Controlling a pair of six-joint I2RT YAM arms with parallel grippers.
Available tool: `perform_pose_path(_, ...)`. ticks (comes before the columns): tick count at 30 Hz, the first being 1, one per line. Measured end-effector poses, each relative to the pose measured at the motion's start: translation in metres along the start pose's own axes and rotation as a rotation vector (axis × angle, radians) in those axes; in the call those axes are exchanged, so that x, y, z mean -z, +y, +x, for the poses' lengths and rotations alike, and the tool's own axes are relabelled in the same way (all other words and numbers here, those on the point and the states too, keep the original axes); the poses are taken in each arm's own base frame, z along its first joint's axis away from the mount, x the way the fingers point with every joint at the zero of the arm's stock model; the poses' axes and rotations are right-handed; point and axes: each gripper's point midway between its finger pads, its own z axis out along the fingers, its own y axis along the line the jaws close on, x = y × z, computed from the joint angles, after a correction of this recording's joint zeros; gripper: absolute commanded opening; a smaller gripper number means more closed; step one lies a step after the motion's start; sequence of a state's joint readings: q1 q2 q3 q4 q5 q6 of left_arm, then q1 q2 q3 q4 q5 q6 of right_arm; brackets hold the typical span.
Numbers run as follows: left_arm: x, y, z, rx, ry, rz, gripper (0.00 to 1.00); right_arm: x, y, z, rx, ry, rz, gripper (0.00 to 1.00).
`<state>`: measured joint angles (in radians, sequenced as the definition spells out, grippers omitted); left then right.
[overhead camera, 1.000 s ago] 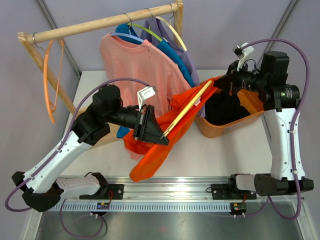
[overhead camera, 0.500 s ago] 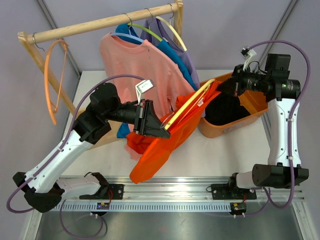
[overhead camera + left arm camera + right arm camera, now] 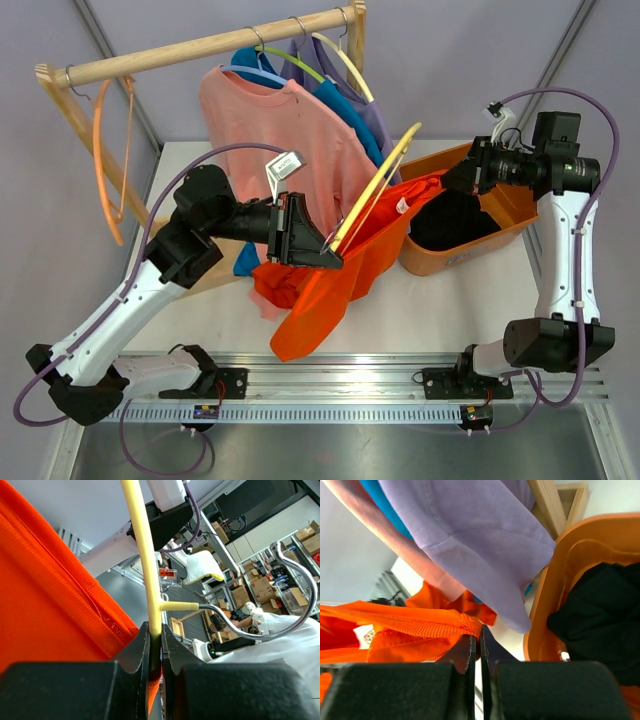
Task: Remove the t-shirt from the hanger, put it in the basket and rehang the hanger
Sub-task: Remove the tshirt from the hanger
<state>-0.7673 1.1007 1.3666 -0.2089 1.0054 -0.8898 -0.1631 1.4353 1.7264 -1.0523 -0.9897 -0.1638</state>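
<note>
1. Seen from overhead, an orange t-shirt (image 3: 335,285) hangs at the centre of the frame. It is draped over a yellow hanger (image 3: 378,185) that slants from lower left to upper right.
2. The left gripper (image 3: 333,260), at centre frame, is pinched tight on the hanger's middle. Its wrist view shows the yellow bar clamped between the jaws, with the metal hook (image 3: 270,636) curving at right.
3. The right gripper (image 3: 476,647), at the right of the overhead frame, pinches the shirt's ribbed collar edge above an orange basket (image 3: 470,255).
4. The basket holds a black garment (image 3: 450,220).
5. At upper left, a wooden rail (image 3: 200,45) carries a pink shirt (image 3: 290,130), a purple shirt (image 3: 470,535) and a bare orange hanger (image 3: 105,160).
</note>
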Motion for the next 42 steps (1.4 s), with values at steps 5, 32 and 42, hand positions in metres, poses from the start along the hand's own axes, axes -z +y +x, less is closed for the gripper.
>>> perform_pose_path(5,-0.001,0.003,-0.005,-0.019,-0.024,-0.014,0.0,0.004,-0.006,0.006,-0.112,0.013,-0.04,0.0)
perform_pose_path(32,0.006,0.068,0.052,-0.023,0.229,0.079,0.0,-0.03,-0.003,0.084,0.382,0.179,-0.119,0.68)
perform_pose_path(42,0.021,0.131,0.072,0.058,0.255,-0.08,0.0,-0.009,0.003,0.072,0.688,0.2,-0.097,0.75)
